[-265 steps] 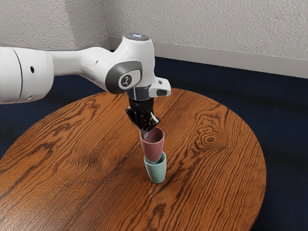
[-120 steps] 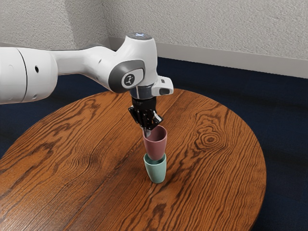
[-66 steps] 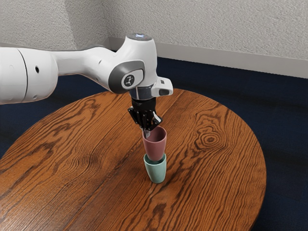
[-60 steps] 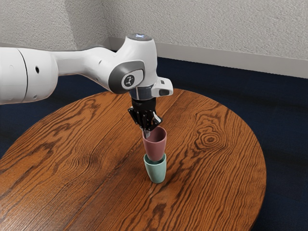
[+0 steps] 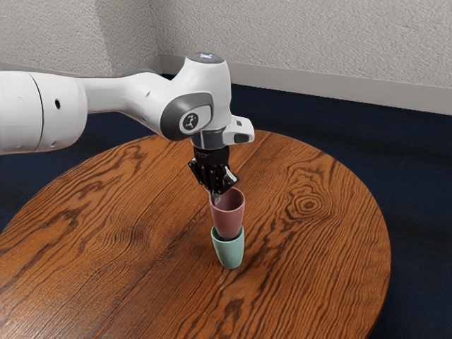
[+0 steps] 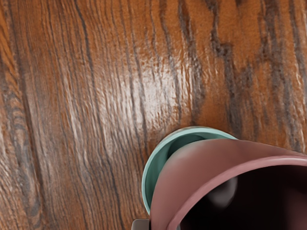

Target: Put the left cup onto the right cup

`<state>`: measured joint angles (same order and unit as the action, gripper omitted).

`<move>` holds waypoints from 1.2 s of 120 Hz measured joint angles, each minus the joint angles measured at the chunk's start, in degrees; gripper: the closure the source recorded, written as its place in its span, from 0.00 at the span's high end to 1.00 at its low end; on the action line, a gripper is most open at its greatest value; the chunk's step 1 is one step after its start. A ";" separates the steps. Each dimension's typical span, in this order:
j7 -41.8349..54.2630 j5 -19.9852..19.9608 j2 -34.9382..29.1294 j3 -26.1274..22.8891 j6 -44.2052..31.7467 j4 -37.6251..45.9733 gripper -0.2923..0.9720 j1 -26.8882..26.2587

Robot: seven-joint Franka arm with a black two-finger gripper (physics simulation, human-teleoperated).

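Table (image 5: 106, 268): a round wooden top that carries the green cup near its middle.
Green cup (image 5: 229, 251): the target, upright on the table with its mouth up.
Pink cup (image 5: 227, 212): directly above the green cup, upright, with its base inside the green cup's mouth. In the wrist view the green rim rings the pink base on the side that shows.
Gripper (image 5: 219, 185): above the green cup, at the pink cup's rim on the arm's side. I cannot tell whether it is pinching that rim or has let go.
Floor (image 5: 395, 141): dark blue, well beyond the green cup, past the table's far edge.
Done: the pink cup is at the green cup's mouth but not yet seated, so the stack is not yet made.
Left: as I judge it, lowering the pink cup into the green cup, then a clean release and a straight lift away from the green cup, without tipping the 2 cups.
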<state>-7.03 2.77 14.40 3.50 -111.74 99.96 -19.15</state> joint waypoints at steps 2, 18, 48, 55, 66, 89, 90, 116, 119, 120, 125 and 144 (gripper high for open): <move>0.00 0.00 0.02 0.00 -0.01 0.00 0.15 0.00; -0.04 0.00 0.22 0.00 -0.04 0.00 0.15 0.00; -0.11 -0.06 0.42 0.00 -0.07 0.00 0.15 0.00; -0.13 -0.07 0.42 0.00 -0.08 0.00 0.15 0.00; -0.13 -0.11 0.42 0.00 -0.10 0.00 0.16 -0.07; -0.01 -0.24 0.42 0.02 -0.12 0.00 0.23 -0.24; -0.01 -0.25 0.42 0.02 -0.12 0.00 0.24 -0.25; 0.08 -0.35 0.42 0.02 -0.14 0.00 0.45 -0.36; 0.09 -0.36 0.40 0.02 -0.14 0.00 0.47 -0.36; 0.09 -0.36 0.39 0.02 -0.14 0.00 0.48 -0.36; 0.10 -0.40 0.36 0.02 -0.14 0.00 0.52 -0.36; 0.13 -0.55 -0.03 0.02 -0.14 0.00 0.63 -0.36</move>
<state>-6.91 2.22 14.37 3.52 -111.88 99.96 -19.51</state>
